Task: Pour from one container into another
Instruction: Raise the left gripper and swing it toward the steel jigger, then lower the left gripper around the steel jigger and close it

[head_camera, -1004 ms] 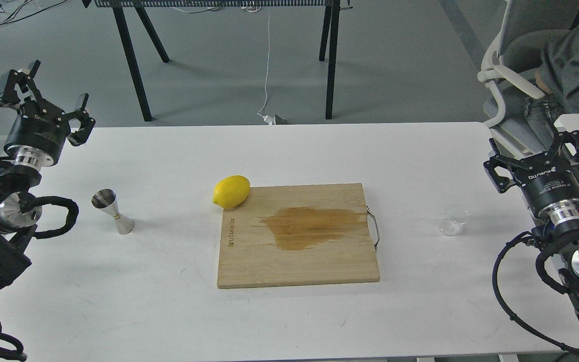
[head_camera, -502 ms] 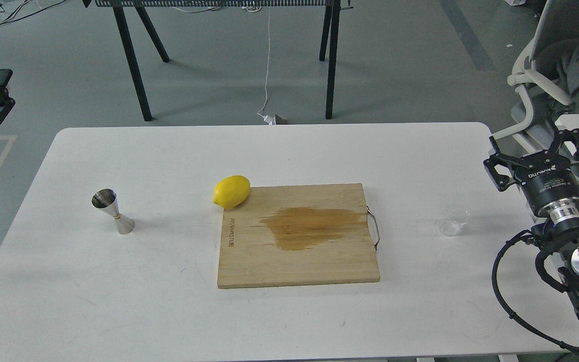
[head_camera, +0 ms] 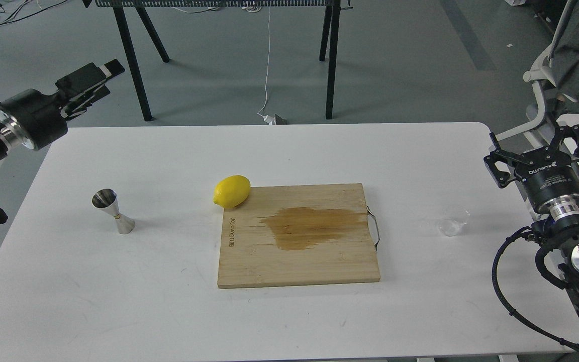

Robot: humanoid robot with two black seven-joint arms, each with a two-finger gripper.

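Black left claw (head_camera: 99, 76) lies level past table edge; right claw (head_camera: 541, 151) also level, spread.

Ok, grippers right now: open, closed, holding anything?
Left gripper: seen side-on, cannot be told; nothing visibly held.
Right gripper: open, empty, behind the clear cup.

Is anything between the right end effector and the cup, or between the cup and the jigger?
Nothing visible separates the right end effector from the cup. Between cup and jigger lies the cutting board, with a lemon at its far-left corner.
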